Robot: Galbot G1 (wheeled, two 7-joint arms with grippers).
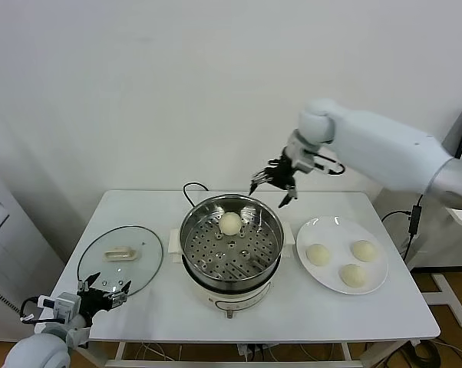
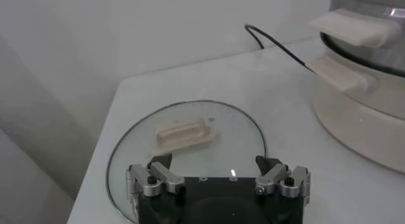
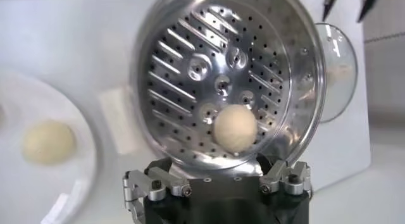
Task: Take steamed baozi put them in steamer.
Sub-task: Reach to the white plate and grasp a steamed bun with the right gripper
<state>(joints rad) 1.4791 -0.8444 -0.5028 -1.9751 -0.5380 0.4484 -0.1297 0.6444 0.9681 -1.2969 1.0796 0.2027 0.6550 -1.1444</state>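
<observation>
Head view, lower left corner: left hand (image 1: pixel 104 294) parked low at the counter (image 1: pixel 162 307) edge, fingers spread and holding nothing, tips just over the near rim of the glass lid (image 1: pixel 121 258). Lid flat on the counter, cream handle (image 1: pixel 118 252) on top, left of centre frame. Centre frame: steamer (image 1: pixel 230 247) on its white base, black cord (image 1: pixel 193 188) looping off behind it toward the upper middle. One baozi in the steamer (image 1: pixel 229 223), resting on the perforated tray near the far wall, clear of any finger. Above and right of the pot, upper middle-right: right hand (image 1: pixel 273 182) hanging in the air over the far rim, fingers splayed wide, released, nothing between them. Right of centre: white plate (image 1: pixel 378 270) beside the steamer, close but apart. Three baozi on the plate (image 1: pixel 354 274), spaced from one another, none touching. Right wrist view: same lone bun low in the centre, just above the open fingers.
</observation>
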